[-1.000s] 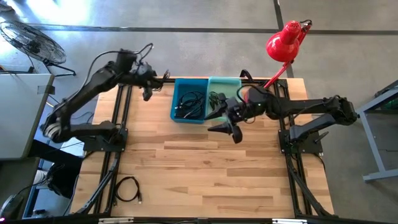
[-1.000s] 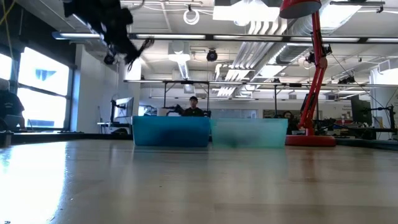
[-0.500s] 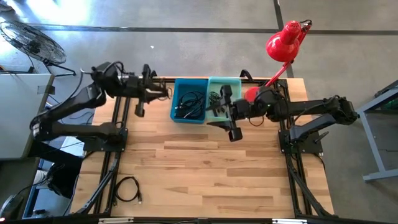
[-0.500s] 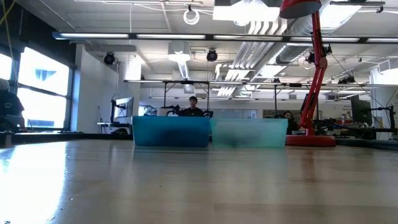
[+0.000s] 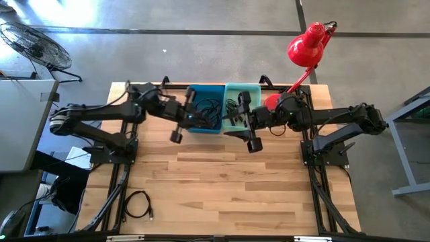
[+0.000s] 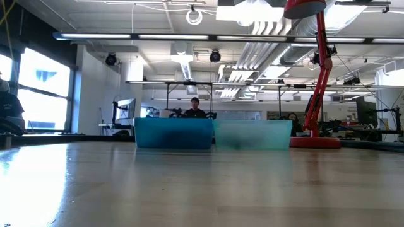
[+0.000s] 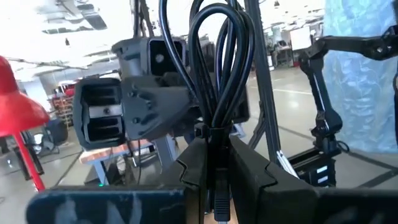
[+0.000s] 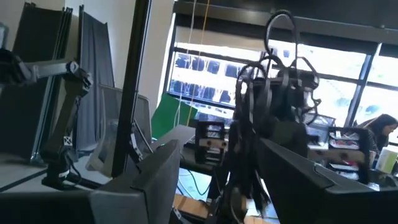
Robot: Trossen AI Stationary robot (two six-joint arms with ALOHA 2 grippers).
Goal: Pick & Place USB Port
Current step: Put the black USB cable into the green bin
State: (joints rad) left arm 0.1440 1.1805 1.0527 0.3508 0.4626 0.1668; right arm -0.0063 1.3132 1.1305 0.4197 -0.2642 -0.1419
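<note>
Of the grippers, left gripper and right gripper, only the left seemingly pinches a cable.

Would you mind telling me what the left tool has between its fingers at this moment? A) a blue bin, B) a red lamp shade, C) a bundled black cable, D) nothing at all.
C: in the left wrist view the left tool is clamped on a looped, tied black cable, while in the high view it is level with the front edge of the blue bin.
</note>
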